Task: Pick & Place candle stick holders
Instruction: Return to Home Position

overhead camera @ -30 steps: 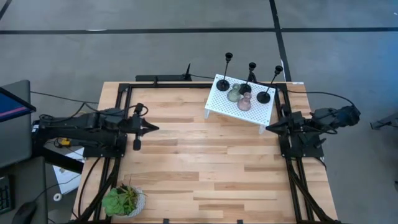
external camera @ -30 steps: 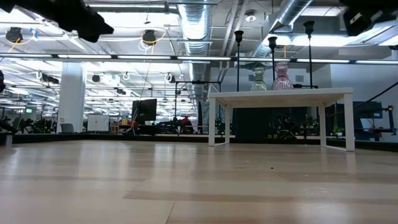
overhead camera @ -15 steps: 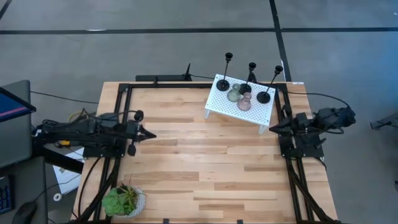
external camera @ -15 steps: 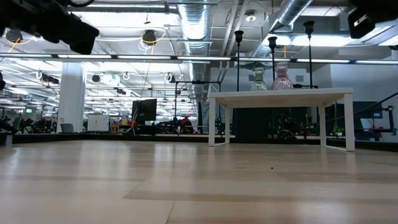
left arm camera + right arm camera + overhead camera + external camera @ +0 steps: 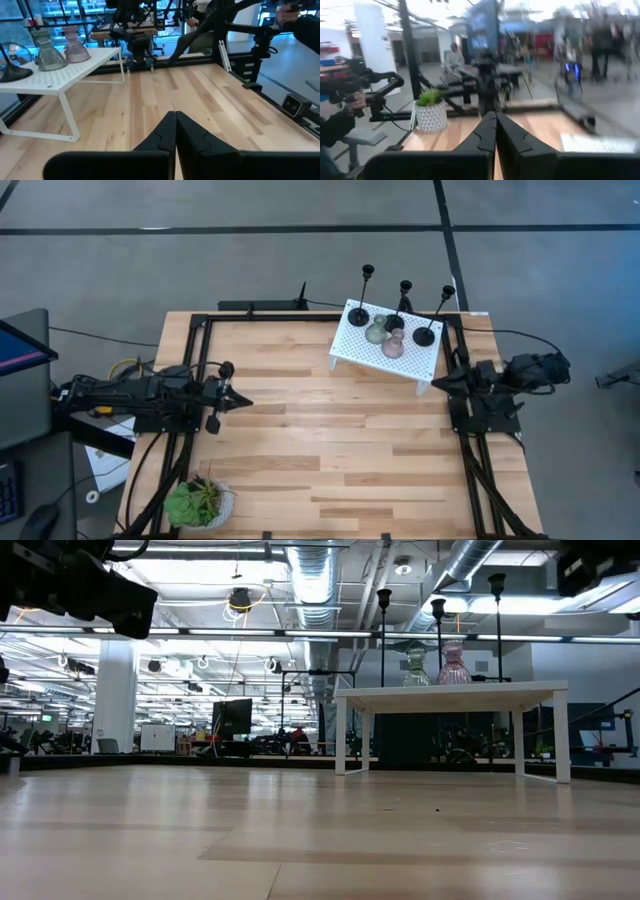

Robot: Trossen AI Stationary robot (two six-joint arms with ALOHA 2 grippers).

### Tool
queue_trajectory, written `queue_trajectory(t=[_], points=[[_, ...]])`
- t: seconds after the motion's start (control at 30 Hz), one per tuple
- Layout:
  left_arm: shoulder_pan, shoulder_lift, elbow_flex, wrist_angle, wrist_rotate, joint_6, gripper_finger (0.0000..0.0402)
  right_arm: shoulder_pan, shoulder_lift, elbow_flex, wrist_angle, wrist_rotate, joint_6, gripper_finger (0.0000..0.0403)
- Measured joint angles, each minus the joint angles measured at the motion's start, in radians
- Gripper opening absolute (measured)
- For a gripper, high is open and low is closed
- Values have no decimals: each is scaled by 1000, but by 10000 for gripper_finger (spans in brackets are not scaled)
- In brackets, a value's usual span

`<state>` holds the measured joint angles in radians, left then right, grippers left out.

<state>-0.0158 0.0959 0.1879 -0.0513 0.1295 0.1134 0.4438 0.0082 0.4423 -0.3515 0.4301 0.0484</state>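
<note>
Three tall thin black candle stick holders (image 5: 363,295) (image 5: 400,305) (image 5: 434,318) stand by their round bases on a white perforated stand (image 5: 386,342) at the table's far right. A squat grey-green holder (image 5: 376,331) and a pinkish-brown one (image 5: 393,345) stand between them; both also show in the left wrist view (image 5: 49,54) (image 5: 76,47). My left gripper (image 5: 246,402) is shut and empty over the table's left side. My right gripper (image 5: 433,383) is shut and empty beside the stand's right end.
A small green potted plant (image 5: 197,502) stands at the table's near left corner. A black frame (image 5: 200,330) runs along the table's left, far and right sides. A person's hand (image 5: 355,100) shows in the room beyond the table. Bare wood lies in the middle.
My left gripper has drawn back a little toward the table's left and near edges and gone lower. My right arm has shifted slightly. The holders have stayed where they were.
</note>
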Motion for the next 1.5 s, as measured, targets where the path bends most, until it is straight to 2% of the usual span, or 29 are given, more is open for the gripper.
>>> queue_trajectory(t=[0.17, 0.43, 0.7, 0.97, 1.13, 1.27, 1.5], points=[[0, 7, 0, 18, -4, 8, 3, 0, 18, -129, 252, -154, -176, 0], [0, 8, 0, 30, -5, 2, 4, -84, 10, -201, 369, -126, -181, 0], [0, 11, 0, 39, -9, 5, 6, -190, 11, -222, 379, -222, -161, 0], [0, 11, 0, 45, -24, 9, 7, -321, 11, -222, 380, -234, -200, 0], [0, 11, 0, 45, -24, 9, 7, -397, 7, -222, 337, -357, -124, 0], [0, 11, 0, 62, -24, 10, 7, -421, -4, -221, 293, -381, -81, 0], [0, 9, 0, 77, -32, 13, 8, -421, -4, -161, 247, -378, -106, 0]])
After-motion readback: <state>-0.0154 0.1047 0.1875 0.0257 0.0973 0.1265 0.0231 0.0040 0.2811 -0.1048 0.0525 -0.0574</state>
